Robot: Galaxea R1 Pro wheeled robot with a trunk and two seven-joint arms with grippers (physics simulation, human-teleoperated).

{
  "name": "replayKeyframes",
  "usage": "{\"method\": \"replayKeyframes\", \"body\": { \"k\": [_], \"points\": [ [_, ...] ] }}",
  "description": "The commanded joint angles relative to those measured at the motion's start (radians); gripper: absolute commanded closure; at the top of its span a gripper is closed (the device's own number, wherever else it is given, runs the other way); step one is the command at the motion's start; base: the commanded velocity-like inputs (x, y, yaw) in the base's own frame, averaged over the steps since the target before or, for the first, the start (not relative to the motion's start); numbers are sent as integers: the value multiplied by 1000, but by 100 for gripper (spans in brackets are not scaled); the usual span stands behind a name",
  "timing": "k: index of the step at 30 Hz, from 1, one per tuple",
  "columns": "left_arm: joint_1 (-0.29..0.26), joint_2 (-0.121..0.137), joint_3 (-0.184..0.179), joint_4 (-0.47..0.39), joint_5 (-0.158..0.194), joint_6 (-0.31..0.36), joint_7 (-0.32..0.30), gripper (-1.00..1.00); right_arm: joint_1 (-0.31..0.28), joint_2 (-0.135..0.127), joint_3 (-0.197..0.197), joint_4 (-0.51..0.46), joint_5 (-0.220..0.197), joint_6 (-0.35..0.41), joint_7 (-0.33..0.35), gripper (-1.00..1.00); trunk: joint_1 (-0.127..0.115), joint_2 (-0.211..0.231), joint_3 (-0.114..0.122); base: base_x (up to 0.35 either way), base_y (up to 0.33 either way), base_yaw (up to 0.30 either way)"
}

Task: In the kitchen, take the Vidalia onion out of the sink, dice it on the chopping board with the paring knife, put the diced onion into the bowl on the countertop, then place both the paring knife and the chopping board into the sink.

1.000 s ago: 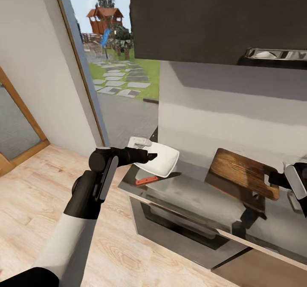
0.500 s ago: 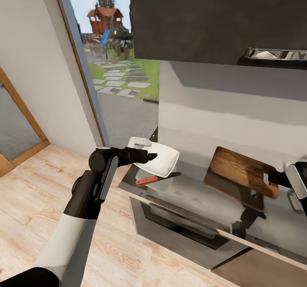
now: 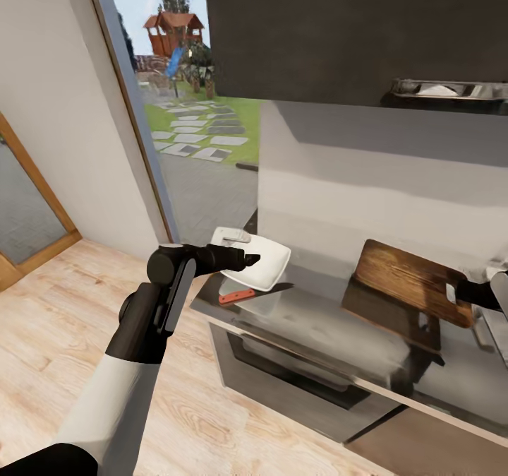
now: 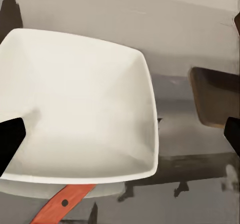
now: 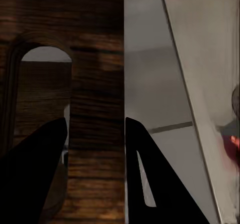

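The right gripper (image 5: 95, 149) pinches the slot end of the chopping board (image 3: 413, 282) and holds it tilted up above the surface (image 3: 317, 320). The left gripper (image 3: 243, 258) grips the rim of the white bowl (image 3: 262, 267), lifted. The paring knife (image 3: 236, 296) lies on the surface just under the bowl.

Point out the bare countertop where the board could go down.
The open patch of countertop lies between the bowl and the chopping board, which the right gripper holds lifted. The left end is crowded: the bowl in the left gripper, with the paring knife below it.
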State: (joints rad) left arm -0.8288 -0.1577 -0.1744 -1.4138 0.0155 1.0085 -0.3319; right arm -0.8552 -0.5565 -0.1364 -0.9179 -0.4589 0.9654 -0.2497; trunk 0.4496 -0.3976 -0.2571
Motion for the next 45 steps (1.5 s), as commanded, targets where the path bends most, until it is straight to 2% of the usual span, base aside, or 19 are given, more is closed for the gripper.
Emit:
{"method": "replayKeyframes", "body": {
  "k": [1, 14, 23, 25, 28, 34, 45],
  "points": [
    [-1, 0, 1, -1, 1, 5, -1, -100, -1, 0, 0, -1, -12, 3, -9, 100, 0, -2, -2, -174, -227, 0],
    [-1, 0, 1, 0, 2, 5, -1, -100, -1, 0, 5, -1, -13, 3, -8, 100, 0, -2, -2, -216, -199, 0],
    [-1, 0, 1, 4, 3, 5, -1, -100, -1, 2, 62, -1, -12, 3, -8, 100, 0, -2, -2, -16, -26, 0],
    [-1, 0, 1, 5, 3, 4, -1, -100, -1, 4, 87, -1, -13, 3, -8, 100, 0, -2, -2, -1, -1, 0],
    [-1, 0, 1, 5, 3, 4, -1, -100, -1, 4, 95, -1, -13, 3, -7, 100, 0, -2, -2, 0, -75, 0],
    [-1, 0, 1, 5, 3, 4, -1, -100, -1, 6, 98, -1, -14, 3, -7, 100, 0, -2, -2, 0, -170, 0],
    [-1, 0, 1, 6, 2, 4, -1, -100, -1, 10, 102, -1, -14, 3, 19, 100, 0, -2, -8, 0, -9, 0]
  ]
}}
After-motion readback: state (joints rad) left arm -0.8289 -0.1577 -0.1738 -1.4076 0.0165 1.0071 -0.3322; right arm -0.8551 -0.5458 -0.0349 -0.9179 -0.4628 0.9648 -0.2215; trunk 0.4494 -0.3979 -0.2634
